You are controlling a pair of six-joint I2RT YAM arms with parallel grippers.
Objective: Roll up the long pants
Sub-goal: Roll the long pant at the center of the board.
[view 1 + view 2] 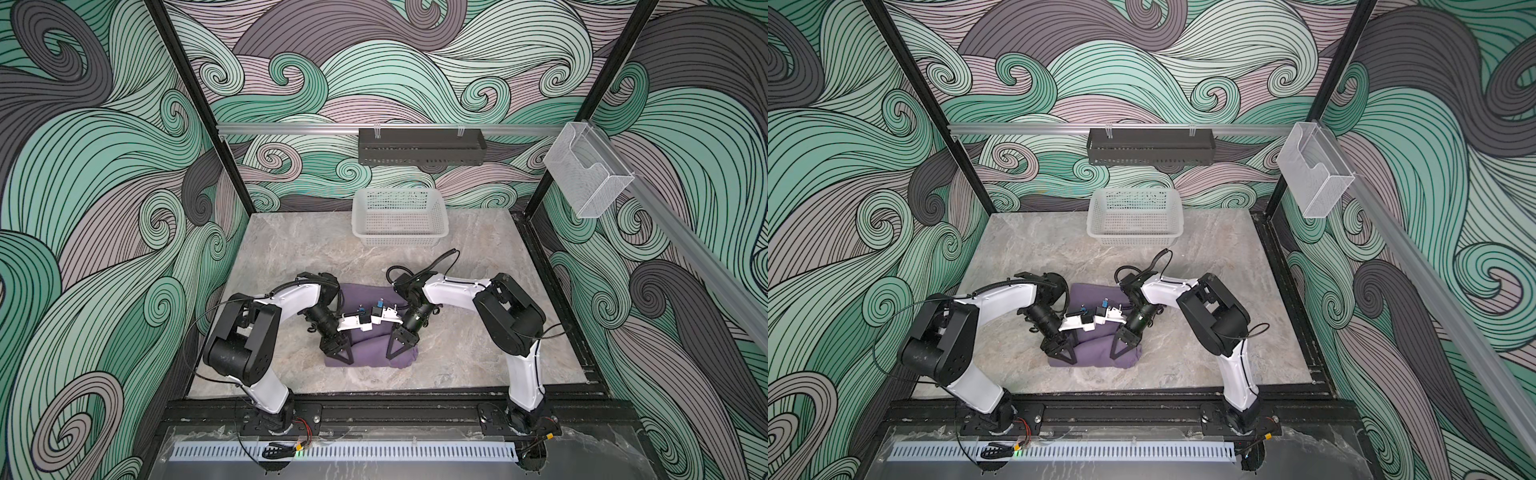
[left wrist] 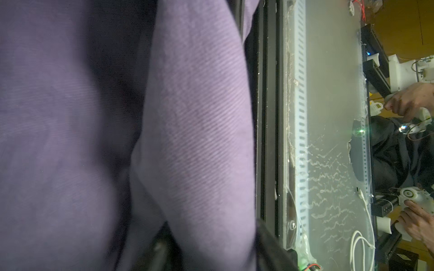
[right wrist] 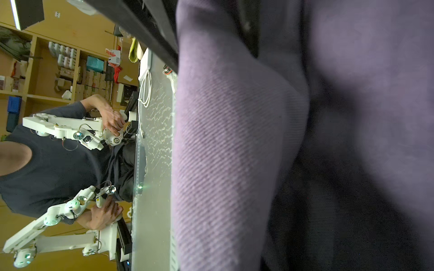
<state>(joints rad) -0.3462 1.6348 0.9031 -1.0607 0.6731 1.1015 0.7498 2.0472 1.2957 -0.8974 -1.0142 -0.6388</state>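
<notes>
The long pants [image 1: 370, 357] lie as a dusty-purple folded bundle in the middle of the marble table [image 1: 291, 257], with a thicker rolled fold along the near edge; both top views show them [image 1: 1096, 353]. My left gripper [image 1: 336, 351] points down at the left end of that near fold. In the left wrist view its dark fingers [image 2: 267, 244] press on either side of a raised fold of the pants [image 2: 199, 140]. My right gripper [image 1: 401, 345] is shut on the right end of the fold. Purple cloth [image 3: 230, 152] fills over half of the right wrist view and those fingers show at the top.
A white mesh basket [image 1: 399, 239] stands at the back of the table. A black shelf [image 1: 419, 151] hangs on the back rail and a clear holder [image 1: 586, 174] on the right rail. The two wrist cameras nearly touch over the bundle.
</notes>
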